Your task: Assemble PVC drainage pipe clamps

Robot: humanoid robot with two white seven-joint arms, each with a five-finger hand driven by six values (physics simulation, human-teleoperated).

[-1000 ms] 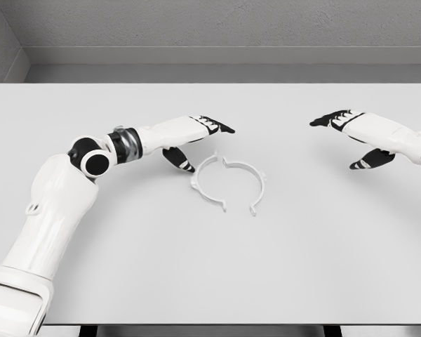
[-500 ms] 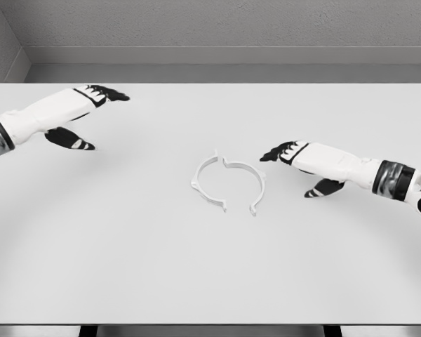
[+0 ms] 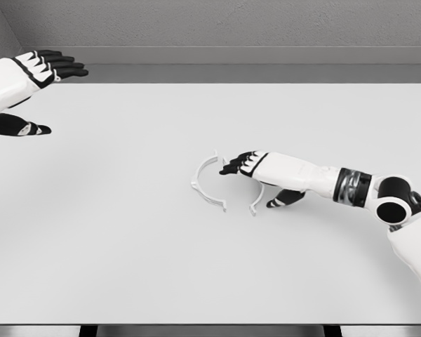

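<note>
Two white half-ring clamp pieces lie facing each other near the middle of the table (image 3: 126, 267). The left clamp half (image 3: 202, 185) is fully in sight. The right clamp half (image 3: 255, 202) shows only its lower end, since my right hand (image 3: 252, 184) reaches over it from the right. That hand's fingers (image 3: 233, 166) are stretched flat above the half's upper end and the thumb (image 3: 281, 201) hangs apart below, holding nothing. My left hand (image 3: 35, 95) hovers open at the far left edge, well away from both halves.
A grey wall and floor strip run behind the table's far edge (image 3: 210, 83). The right forearm (image 3: 351, 187) lies low over the table's right side.
The left hand has drawn back from the clamp halves to the far upper left. The right hand has swept in leftward and now covers the right clamp half. The halves have not moved.
</note>
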